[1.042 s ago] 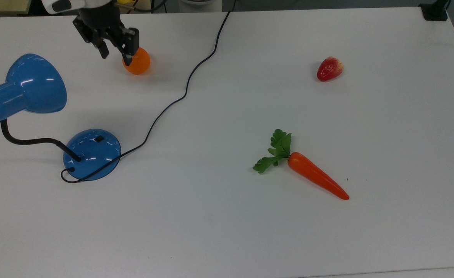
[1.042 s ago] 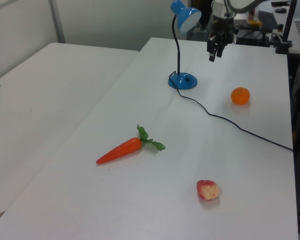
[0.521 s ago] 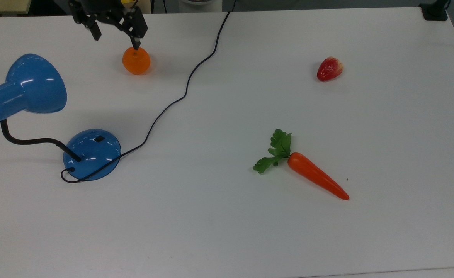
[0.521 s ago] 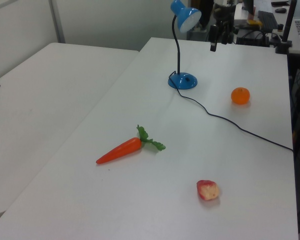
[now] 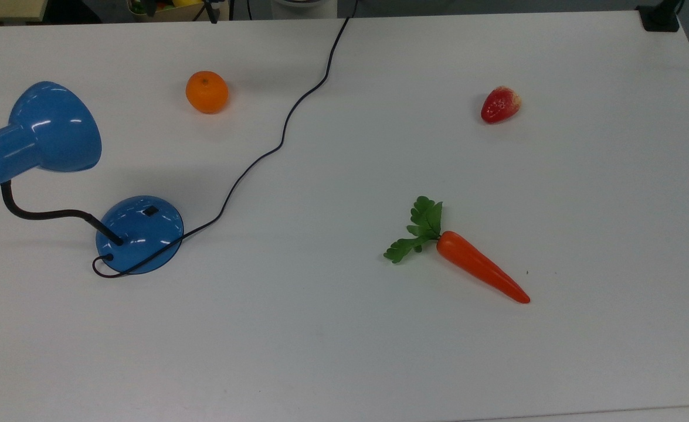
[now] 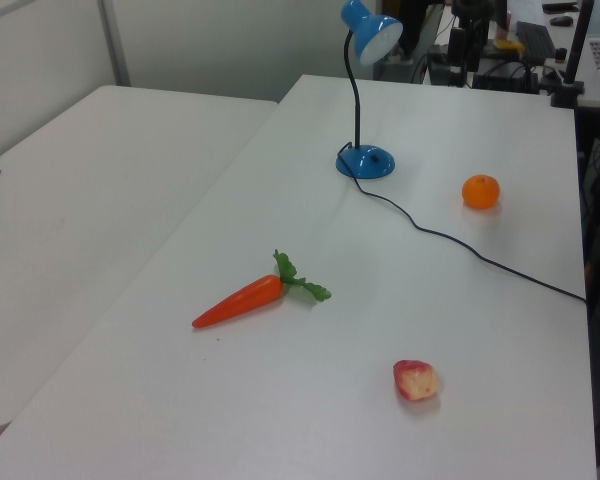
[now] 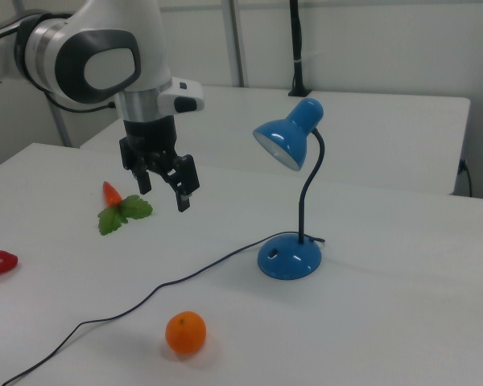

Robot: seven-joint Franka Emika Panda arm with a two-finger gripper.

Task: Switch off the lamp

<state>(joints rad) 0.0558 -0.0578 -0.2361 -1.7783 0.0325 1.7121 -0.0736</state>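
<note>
Pulled up & back from over orange (image 5: 207,92) vs 1 s ago; gripper (image 7: 166,183) now high, well apart from lamp (image 7: 290,259), fingers apart, nothing held. Lamp at top view's left on table (image 5: 379,351), shade unlit. Prob. light, glossy, slippery; bendy neck. Better pressed on small base switch (image 5: 150,210) than grabbed.

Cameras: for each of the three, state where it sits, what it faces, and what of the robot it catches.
Top view: overhead, looking down on the table; lamp at the top view's left.
Left view: beyond the carrot end, facing the lamp.
Right view: low beside the orange, facing the lamp; arm and open gripper hang above the table.
All share the lamp and the orange.
</note>
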